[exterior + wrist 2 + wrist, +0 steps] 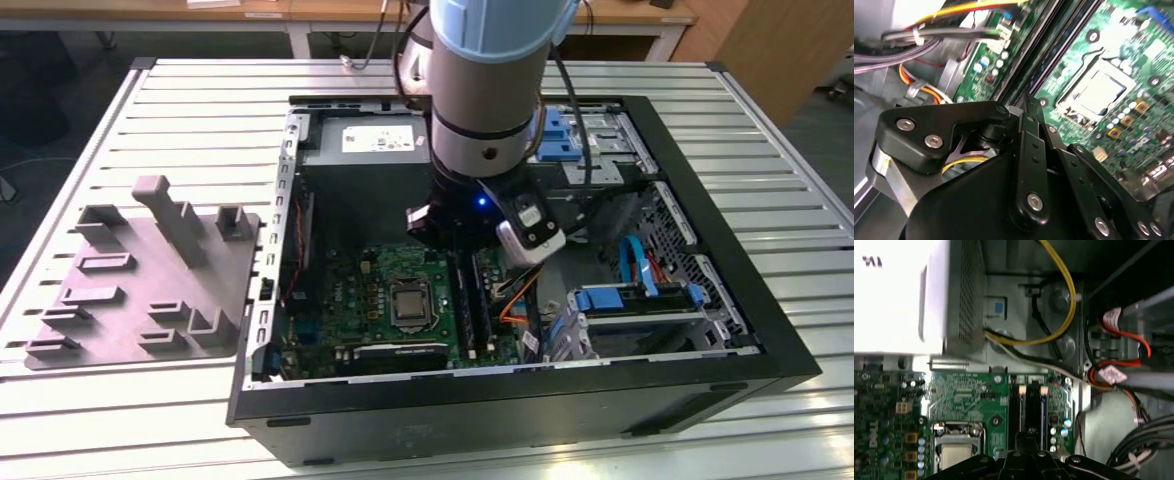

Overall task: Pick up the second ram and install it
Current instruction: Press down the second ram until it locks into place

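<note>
Slatted metal table [160,420], an open computer case [747,350] lying on it, a grey plastic tray [134,300] with upright posts just beside the case on the exterior view's left.

Arm comes down steeply from above into the case; wrist sits over the green circuit board [367,300], near the long memory slots [1044,410] beside the square silver processor socket [407,305]. Gripper [1030,437] points down at those slots — its black linkage crowds the near edge of both wrist views.

Second ram [478,295]: in the exterior view a dark, thin stick runs along the slot line directly under the gripper. In the first wrist view two dark sticks stand side by side at the slots. Whether the fingertips pinch the stick, or it already sits in its slot, I cannot tell — the tips are hidden by the linkage.

Handling, as a judgement: light, stiff, thin board; fragile at the contact edge and chips. Best held by the long flat faces near the middle, kept upright, pressed evenly so it does not tilt.
</note>
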Available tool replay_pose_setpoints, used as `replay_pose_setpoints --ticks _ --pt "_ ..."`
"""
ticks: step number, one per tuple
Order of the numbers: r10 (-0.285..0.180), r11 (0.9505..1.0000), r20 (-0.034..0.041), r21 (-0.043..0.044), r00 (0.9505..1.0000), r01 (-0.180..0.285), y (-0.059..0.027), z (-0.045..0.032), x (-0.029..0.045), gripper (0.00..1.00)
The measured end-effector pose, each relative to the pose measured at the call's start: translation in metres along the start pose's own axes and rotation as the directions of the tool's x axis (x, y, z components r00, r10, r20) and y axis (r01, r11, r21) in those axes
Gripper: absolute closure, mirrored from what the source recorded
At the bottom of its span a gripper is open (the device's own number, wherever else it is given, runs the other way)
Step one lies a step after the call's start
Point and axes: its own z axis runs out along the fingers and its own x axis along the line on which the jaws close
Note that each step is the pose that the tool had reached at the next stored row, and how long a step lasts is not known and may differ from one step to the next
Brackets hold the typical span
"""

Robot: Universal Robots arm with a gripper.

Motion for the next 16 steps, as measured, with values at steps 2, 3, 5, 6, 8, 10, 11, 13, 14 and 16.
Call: replay_pose_setpoints --ticks 2,3,5,6,8,10,11,13,14,16 --pt "0.000 1.0000 0.0001 -0.0001 1.0000 0.000 -0.0057 -0.0002 0.0000 0.90" --pt "0.000 1.0000 0.0000 -0.0001 1.0000 0.000 -0.0082 -0.0003 0.0001 0.90" --pt "0.000 1.0000 0.0000 0.0000 1.0000 0.000 -0.0137 -0.0006 0.0002 0.90" --pt "0.000 1.0000 0.0000 -0.0001 1.0000 0.000 -0.0163 -0.0007 0.0002 0.90" --pt "0.000 1.0000 0.0001 -0.0001 1.0000 0.000 -0.0213 -0.0009 0.0002 0.90" --pt "0.000 1.0000 0.0000 0.0000 1.0000 0.000 -0.0260 -0.0012 0.0002 0.90" --pt "0.000 1.0000 -0.0003 0.0005 1.0000 0.000 -0.0283 -0.0013 0.0003 0.90" --pt "0.000 1.0000 -0.0011 0.0031 1.0000 0.000 -0.0311 -0.0013 0.0002 0.90" --pt "0.000 1.0000 -0.0017 0.0054 1.0000 0.000 -0.0321 -0.0014 0.0002 0.90" --pt "0.001 0.9999 -0.0033 0.0102 1.0000 -0.001 -0.0343 -0.0014 0.0003 0.90"
